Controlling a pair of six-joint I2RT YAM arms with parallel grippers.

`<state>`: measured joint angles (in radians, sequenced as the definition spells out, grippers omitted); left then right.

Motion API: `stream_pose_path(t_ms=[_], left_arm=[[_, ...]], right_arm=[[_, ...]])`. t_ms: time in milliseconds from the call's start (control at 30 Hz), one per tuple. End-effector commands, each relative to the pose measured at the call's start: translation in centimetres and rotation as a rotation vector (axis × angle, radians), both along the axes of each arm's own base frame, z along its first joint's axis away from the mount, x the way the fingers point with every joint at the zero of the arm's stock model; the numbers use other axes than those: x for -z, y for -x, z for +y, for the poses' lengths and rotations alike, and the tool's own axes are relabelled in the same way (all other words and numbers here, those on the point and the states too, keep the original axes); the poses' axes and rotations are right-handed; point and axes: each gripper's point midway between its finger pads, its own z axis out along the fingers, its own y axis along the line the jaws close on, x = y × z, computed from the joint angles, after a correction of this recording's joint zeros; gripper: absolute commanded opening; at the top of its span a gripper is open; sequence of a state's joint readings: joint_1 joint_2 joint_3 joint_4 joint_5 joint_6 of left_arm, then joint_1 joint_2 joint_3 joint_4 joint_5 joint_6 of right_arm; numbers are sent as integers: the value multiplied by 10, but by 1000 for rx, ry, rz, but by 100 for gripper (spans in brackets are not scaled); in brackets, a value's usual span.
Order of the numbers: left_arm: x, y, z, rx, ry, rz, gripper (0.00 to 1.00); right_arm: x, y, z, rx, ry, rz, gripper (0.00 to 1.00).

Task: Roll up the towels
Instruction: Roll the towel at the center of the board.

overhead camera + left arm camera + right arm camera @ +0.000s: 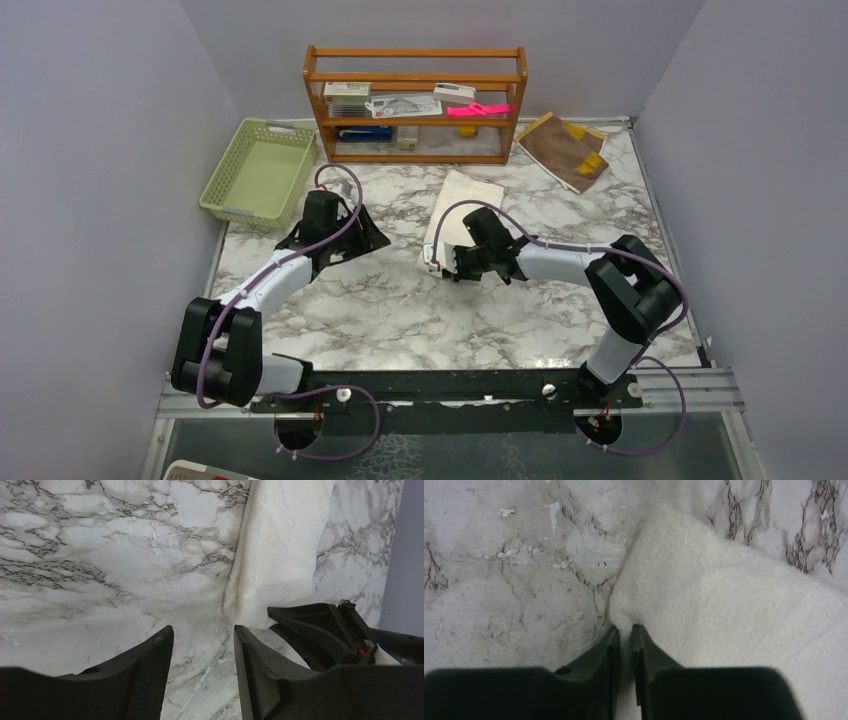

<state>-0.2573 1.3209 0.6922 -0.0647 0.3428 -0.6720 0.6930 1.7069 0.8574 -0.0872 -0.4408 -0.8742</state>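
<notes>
No text, label, brand or number can be read. Printing is seen on boxes (pixel 347 92) in the wooden shelf (pixel 415 158) at the worktop's (pixel 400 310) far edge, but is too small.

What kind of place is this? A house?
Probably a robot test booth: grey walls box in a marble-look table, with a left arm and right arm bolted at its edge.

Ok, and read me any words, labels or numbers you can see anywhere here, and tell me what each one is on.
No text here is legible.
Flat printed packet on the wooden shelf: some print, too small to read.
Small box beside it: markings blurred, unreadable.
Cream towel, brown towel, green basket: no writing shows.
</notes>
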Motion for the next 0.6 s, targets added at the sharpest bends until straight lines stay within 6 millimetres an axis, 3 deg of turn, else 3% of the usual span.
stream_pose_path(t_ms=[0, 33, 167, 333, 467, 567], left_arm=[[-18, -11, 8, 36, -22, -45, 50], [-21, -12, 11, 36, -29, -50, 50], [-32, -16, 25, 31, -57, -76, 50], [-40, -14, 25, 61, -46, -93, 50], [-41, -8, 19, 97, -17, -106, 50], [-46, -3, 12, 144, 21, -128, 50]], right_arm=[[20, 11, -17, 72, 115, 120, 7], [17, 12, -14, 80, 105, 140, 1], [-7, 21, 6, 132, -8, 260, 1], [-39, 58, 33, 174, -214, 553, 1], [-44, 75, 36, 334, -284, 755, 1], [-39, 75, 33, 443, -278, 823, 1]])
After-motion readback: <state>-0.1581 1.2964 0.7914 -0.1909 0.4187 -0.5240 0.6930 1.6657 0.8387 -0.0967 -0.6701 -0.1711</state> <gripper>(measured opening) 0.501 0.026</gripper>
